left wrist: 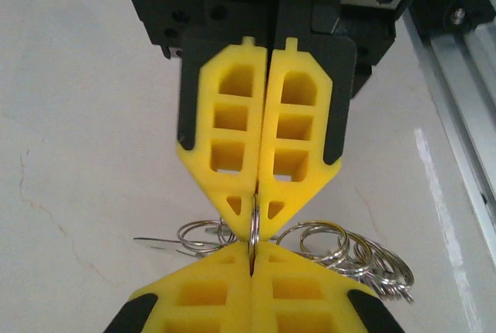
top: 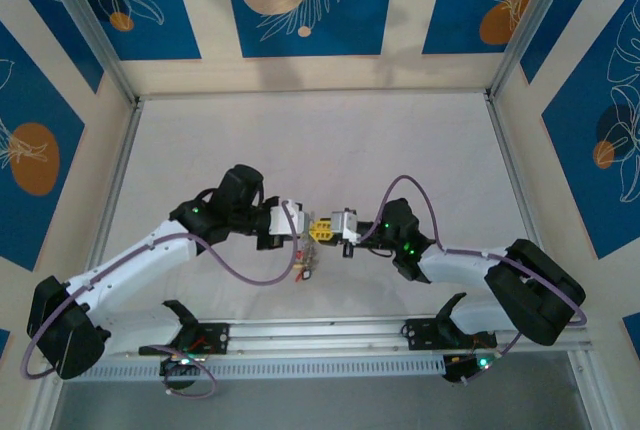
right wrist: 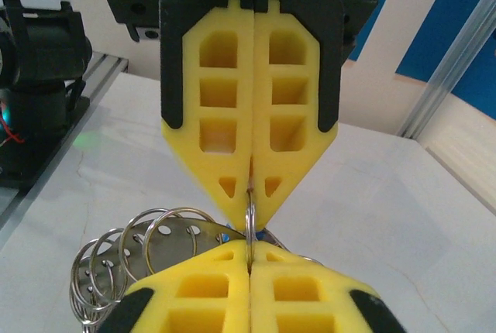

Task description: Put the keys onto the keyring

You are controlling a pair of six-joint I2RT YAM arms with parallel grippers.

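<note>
Keys (top: 304, 268) bunch just below the spot where the two claws meet nose to nose over the middle of the tabletop (top: 420, 150), on the near side of the tips in the overhead view. Whether the bunch hangs or rests on the surface I cannot tell. From the left wrist, small split rings (left wrist: 325, 244) fan out to either side behind the tips, and a thin grey strand that is probably the keyring (left wrist: 155, 242) pokes out leftward. The coming move turns on the edge-on ring (left wrist: 253, 228) caught between the tips. It stands upright, its plane in line with the seam of both pairs of fingers, and the claws' shared axis runs left to right through it. Neither arm is nearer, since each touches it from its own side. The left claw (top: 302, 229) is fully closed, its tips nipping one edge of that ring. The right claw (top: 332, 229) also looks closed, fingers meeting along the seam and pinching the opposite edge. Whether this ring is the keyring itself or one key's own loop I cannot tell. I judge that one claw must next release or draw back along that axis without dragging the ring out of the other's thin tip grip.
</note>
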